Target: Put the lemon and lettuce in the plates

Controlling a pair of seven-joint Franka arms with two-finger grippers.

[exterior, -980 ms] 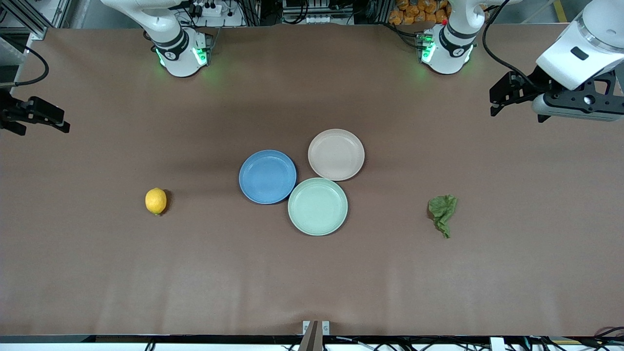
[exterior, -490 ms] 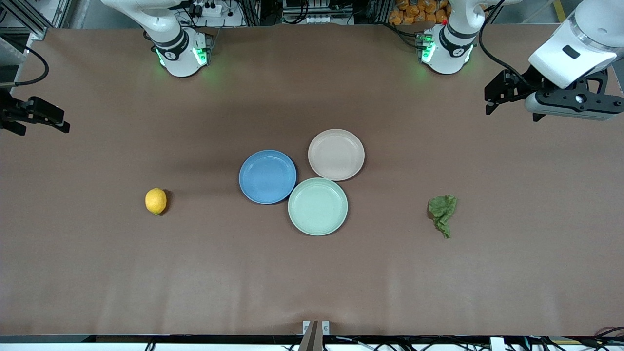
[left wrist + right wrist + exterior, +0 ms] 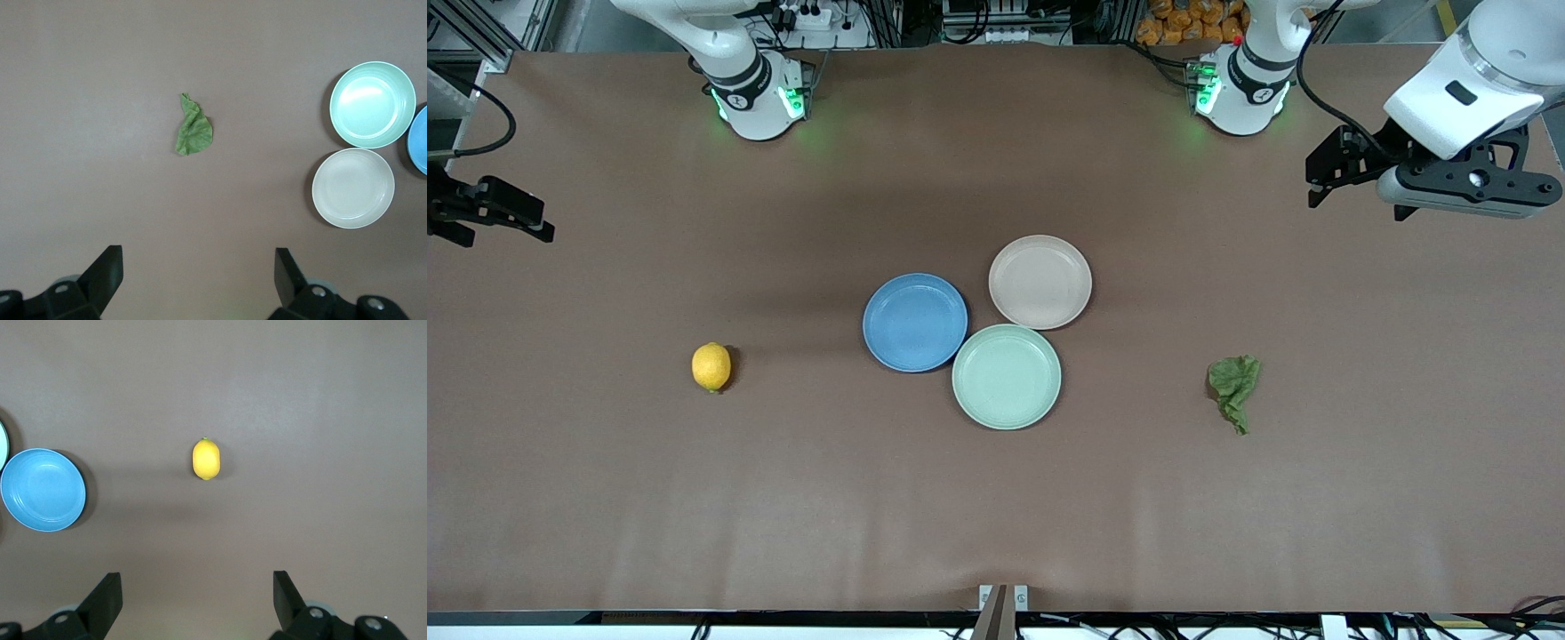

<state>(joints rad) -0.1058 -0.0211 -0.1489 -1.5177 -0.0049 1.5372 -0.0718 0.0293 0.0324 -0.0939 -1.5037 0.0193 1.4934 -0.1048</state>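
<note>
Nothing placed yet: my left gripper (image 3: 1325, 182) and right gripper (image 3: 538, 222) hang spread and empty at the table (image 3: 996, 516) ends. The lemon (image 3: 711, 366), the lettuce (image 3: 1234, 387) lie mid-table flanking the bare blue plate (image 3: 915, 322) and beige plate (image 3: 1040, 282).

A: How many plates stand on the table?
B: Three: one blue plate (image 3: 914, 322), one beige-pink plate (image 3: 1040, 281) and one mint-green plate (image 3: 1006, 376).
A: And the food?
B: There is one lemon (image 3: 711, 366) and one lettuce leaf (image 3: 1234, 385).
A: And the robot?
B: It has two arms, each with one gripper.
</note>
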